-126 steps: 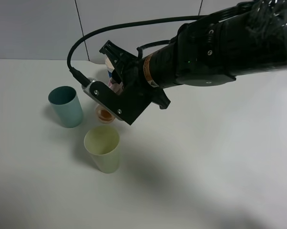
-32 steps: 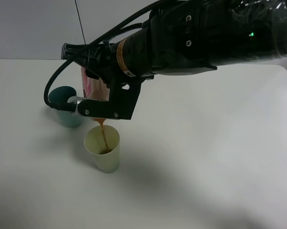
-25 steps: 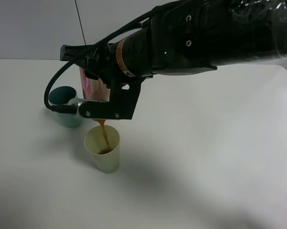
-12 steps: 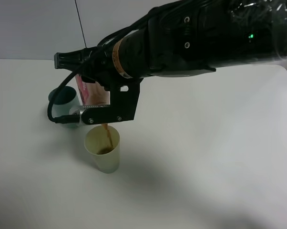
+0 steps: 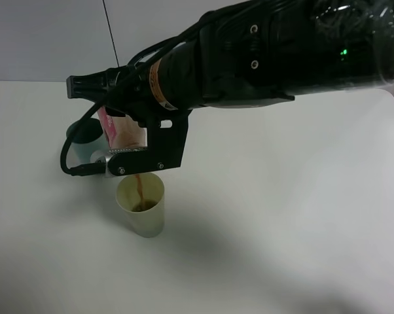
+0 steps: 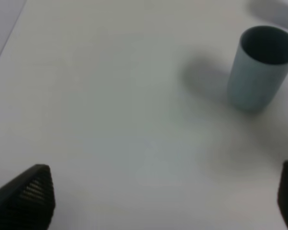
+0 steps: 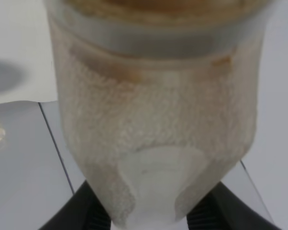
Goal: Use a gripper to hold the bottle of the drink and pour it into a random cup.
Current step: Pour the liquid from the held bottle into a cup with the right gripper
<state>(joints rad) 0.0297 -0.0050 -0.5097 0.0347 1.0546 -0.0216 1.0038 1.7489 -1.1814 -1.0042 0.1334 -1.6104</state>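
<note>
Right gripper (image 7: 151, 213) clamped on the bottle (image 5: 122, 134), tipped steeply mouth-down over the cup (image 5: 144, 219).

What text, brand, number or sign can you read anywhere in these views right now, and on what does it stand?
No text is readable in any view.
Label on the bottle: pink-red and white print, too blurred to read.
Orange-and-white band: any marks are too small to read.
Yellow-green cup and teal cup: plain, no print showing.
</note>
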